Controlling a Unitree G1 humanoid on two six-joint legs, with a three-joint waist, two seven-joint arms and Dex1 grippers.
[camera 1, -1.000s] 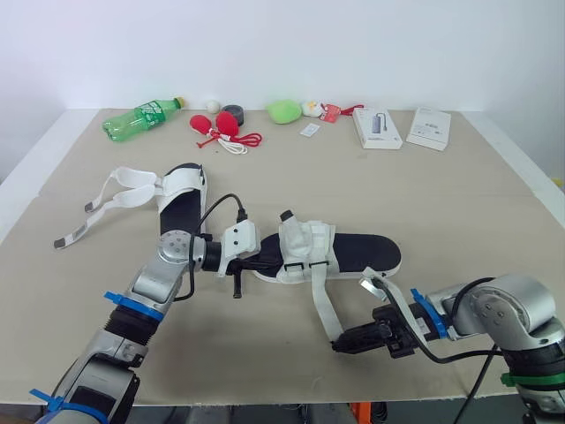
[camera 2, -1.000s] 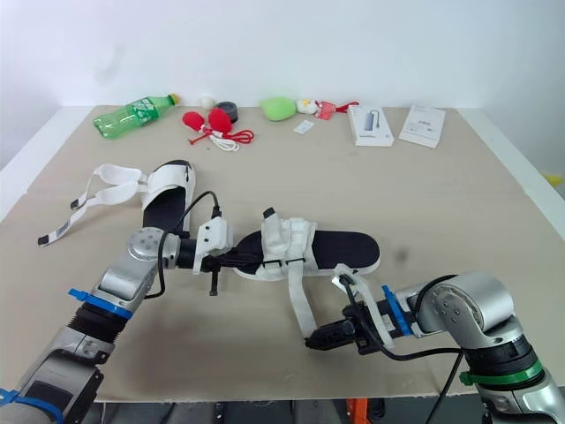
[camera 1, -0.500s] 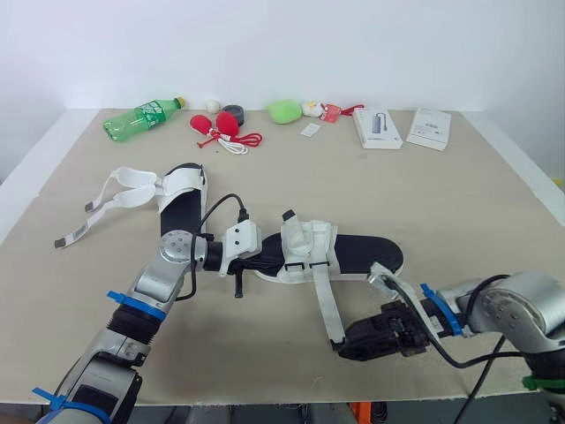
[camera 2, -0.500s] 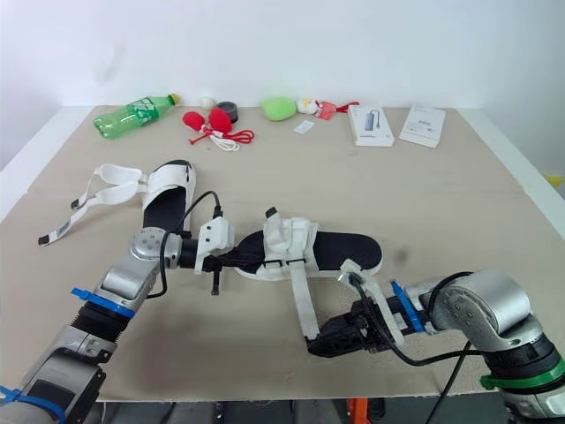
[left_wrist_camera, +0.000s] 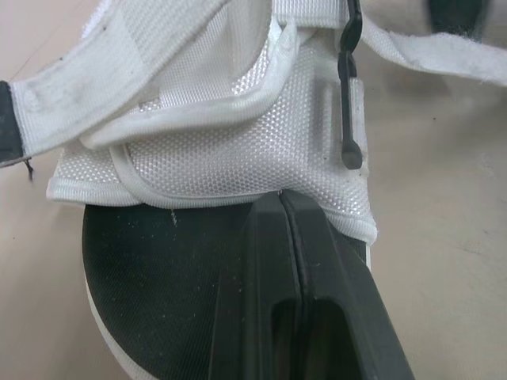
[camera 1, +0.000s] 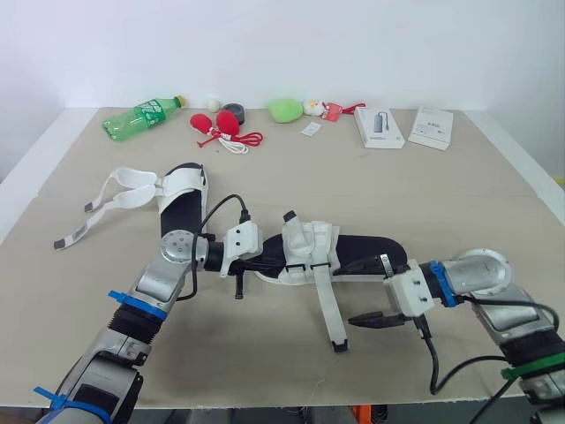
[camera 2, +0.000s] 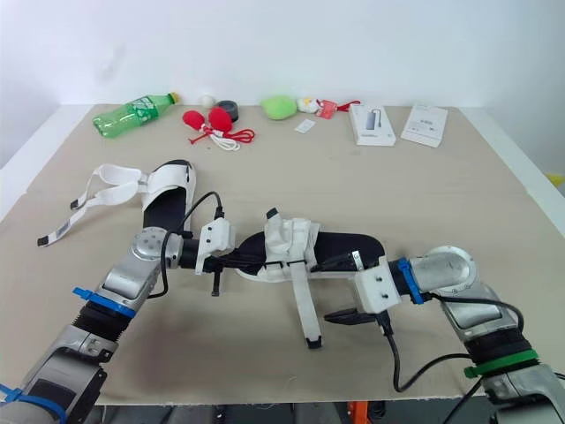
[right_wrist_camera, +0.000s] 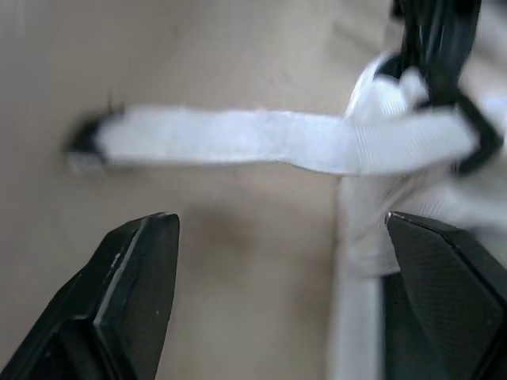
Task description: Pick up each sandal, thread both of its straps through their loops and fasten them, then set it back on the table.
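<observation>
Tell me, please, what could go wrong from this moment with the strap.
1. The loose strap lies flat on the table; the open right end effector might scrape the table and miss it.
2. The left end effector seems to pinch the near sandal only at its upper's edge, so pulling the strap might slip it free.

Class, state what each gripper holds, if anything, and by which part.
Right gripper: open, holding nothing; the loose strap lies free on the table. Left gripper: shut, tips at the white upper of the sandal; whether it pinches it cannot be told.
</observation>
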